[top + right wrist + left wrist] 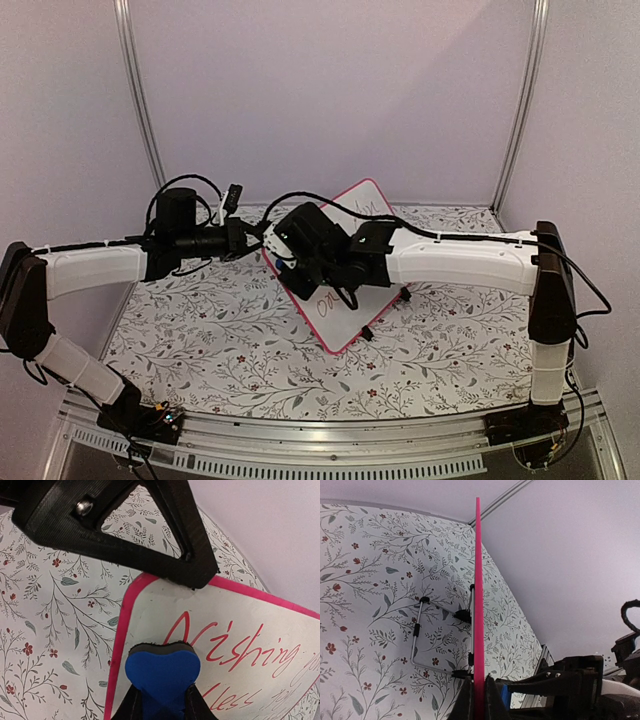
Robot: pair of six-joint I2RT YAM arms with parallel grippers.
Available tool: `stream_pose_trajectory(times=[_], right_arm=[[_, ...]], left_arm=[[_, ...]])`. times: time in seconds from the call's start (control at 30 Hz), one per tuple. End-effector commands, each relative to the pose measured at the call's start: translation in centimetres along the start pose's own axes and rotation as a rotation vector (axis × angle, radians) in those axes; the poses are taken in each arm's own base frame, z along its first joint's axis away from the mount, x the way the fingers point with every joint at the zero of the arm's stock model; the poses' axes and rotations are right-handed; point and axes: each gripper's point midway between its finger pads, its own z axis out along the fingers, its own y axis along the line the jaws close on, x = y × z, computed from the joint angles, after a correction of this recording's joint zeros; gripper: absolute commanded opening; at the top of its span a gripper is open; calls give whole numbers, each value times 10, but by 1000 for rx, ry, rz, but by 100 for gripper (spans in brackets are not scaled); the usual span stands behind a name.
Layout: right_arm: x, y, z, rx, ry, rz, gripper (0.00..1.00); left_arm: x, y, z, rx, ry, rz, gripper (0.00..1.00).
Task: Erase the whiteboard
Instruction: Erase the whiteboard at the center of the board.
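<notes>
Over on the left of the desk (220, 340), the left arm reaches in toward the middle, and its tool (248, 238) is clamped on the edge of the whiteboard (340, 318). From the left wrist you get it edge-on: the pink frame runs straight up the view as one thin line, pinched tight between the two black fingers (466, 705) at the bottom. To the left of that line a bent wire stand (417, 630) with black clips sits against the back of the board, floral desk cover behind it.

Centre now: the board sits tilted at mid-desk, one corner high toward the back wall, the opposite corner low toward the arms. Whether that low corner touches the desk, I can't tell.

Coming across from the right, the right arm stretches over the board and its tool (162, 700) is closed on a blue eraser (162, 672). The eraser's dark felt face is right up against the white surface, near the framed edge and just beside the first letter of the red writing (235, 647), which reads "Wishing" with more lines below. The writing runs away to the right of the eraser. Just above the eraser, the left tool's black triangular finger bites the pink frame, so both tools meet at the same corner of the board.
</notes>
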Motion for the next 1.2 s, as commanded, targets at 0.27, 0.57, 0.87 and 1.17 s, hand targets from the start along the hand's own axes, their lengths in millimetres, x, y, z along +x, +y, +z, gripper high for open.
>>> stream_pose_trajectory(times=[0.27, 0.57, 0.87, 1.17], right_arm=[[44, 8, 5, -21, 115, -22, 11], [32, 2, 3, -5, 76, -10, 11], [10, -13, 5, 16, 31, 2, 11], [-4, -20, 9, 27, 3, 0, 11]], left_arm=[[0, -31, -3, 100, 5, 53, 0], [1, -31, -2, 109, 7, 53, 0], [2, -33, -2, 115, 11, 55, 0], [2, -33, -2, 118, 12, 54, 0]])
